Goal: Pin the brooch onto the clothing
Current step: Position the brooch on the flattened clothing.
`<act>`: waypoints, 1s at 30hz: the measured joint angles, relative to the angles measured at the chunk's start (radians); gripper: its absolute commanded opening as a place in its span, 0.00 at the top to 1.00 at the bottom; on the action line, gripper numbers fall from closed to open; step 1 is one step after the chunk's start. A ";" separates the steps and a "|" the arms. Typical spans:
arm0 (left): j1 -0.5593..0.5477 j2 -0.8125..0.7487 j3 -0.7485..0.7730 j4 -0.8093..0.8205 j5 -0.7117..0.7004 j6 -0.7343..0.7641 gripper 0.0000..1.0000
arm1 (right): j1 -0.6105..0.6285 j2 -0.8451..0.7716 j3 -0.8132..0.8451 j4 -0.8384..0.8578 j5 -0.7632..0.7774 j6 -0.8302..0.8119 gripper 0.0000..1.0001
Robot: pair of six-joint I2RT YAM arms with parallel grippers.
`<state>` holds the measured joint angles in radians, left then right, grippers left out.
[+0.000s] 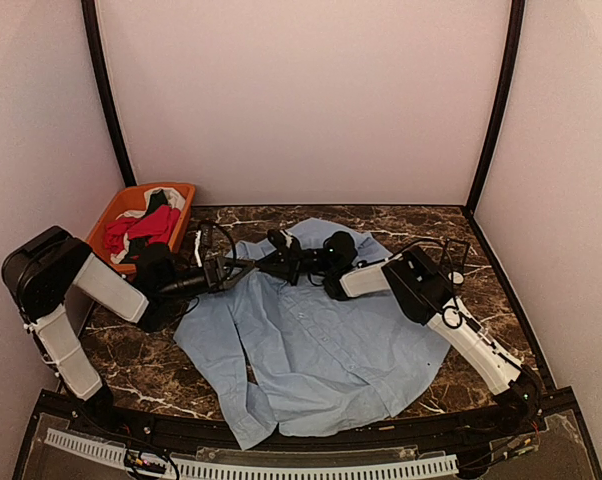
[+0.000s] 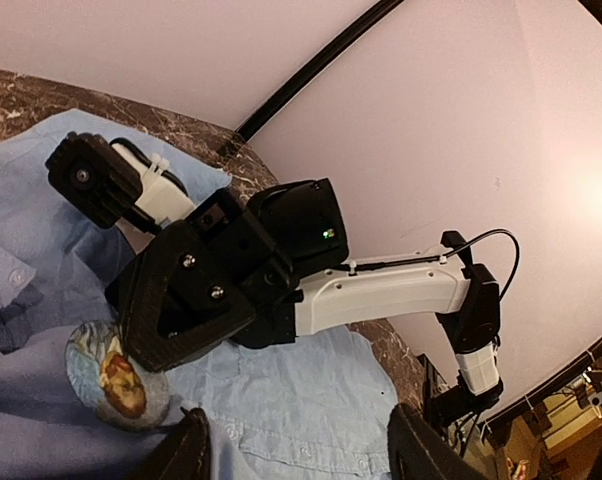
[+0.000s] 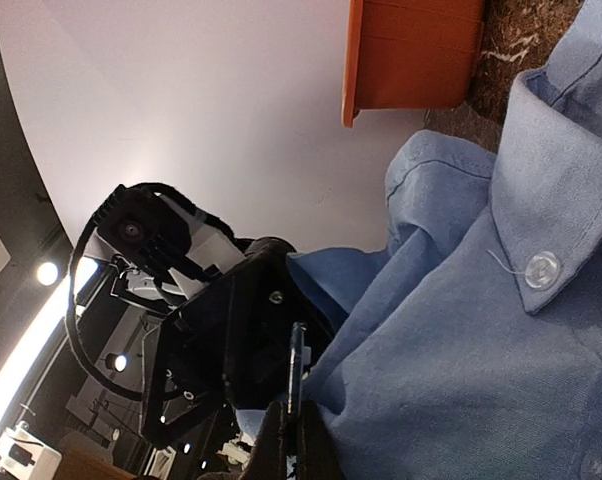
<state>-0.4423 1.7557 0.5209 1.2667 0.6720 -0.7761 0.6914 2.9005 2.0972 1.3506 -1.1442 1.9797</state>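
The clothing, a light blue button-up shirt (image 1: 321, 340), lies spread on the marble table. The brooch (image 2: 111, 380) is a round disc with a painted face. It sits against the shirt fabric (image 2: 311, 400) near the collar. My right gripper (image 2: 146, 345) is shut on its edge. In the right wrist view the brooch (image 3: 295, 360) shows edge-on between the shut fingers of that gripper (image 3: 299, 430), pressed beside a fold of shirt (image 3: 481, 350). My left gripper (image 2: 301, 445) faces it from the left with jaws wide apart and holding nothing. From above, the left gripper (image 1: 236, 271) and right gripper (image 1: 273, 258) meet over the shirt's upper left.
An orange basket (image 1: 116, 215) with red, black and white garments stands at the back left corner. Pale walls close the table on three sides. The right arm (image 1: 451, 320) stretches across the shirt's right sleeve.
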 measured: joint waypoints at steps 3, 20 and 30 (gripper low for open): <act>0.000 -0.082 0.000 -0.050 -0.016 0.042 0.38 | -0.005 0.000 -0.003 -0.009 0.000 -0.015 1.00; 0.000 -0.416 0.118 -0.745 -0.310 0.303 0.34 | -0.010 -0.063 -0.022 -0.025 0.011 -0.045 1.00; 0.000 -0.346 0.122 -0.702 -0.252 0.187 0.40 | 0.007 -0.082 0.040 -0.029 -0.005 -0.021 1.00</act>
<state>-0.4427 1.4101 0.6426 0.5648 0.4198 -0.5888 0.6983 2.8182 2.1376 1.3220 -1.1488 1.9591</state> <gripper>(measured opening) 0.626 0.009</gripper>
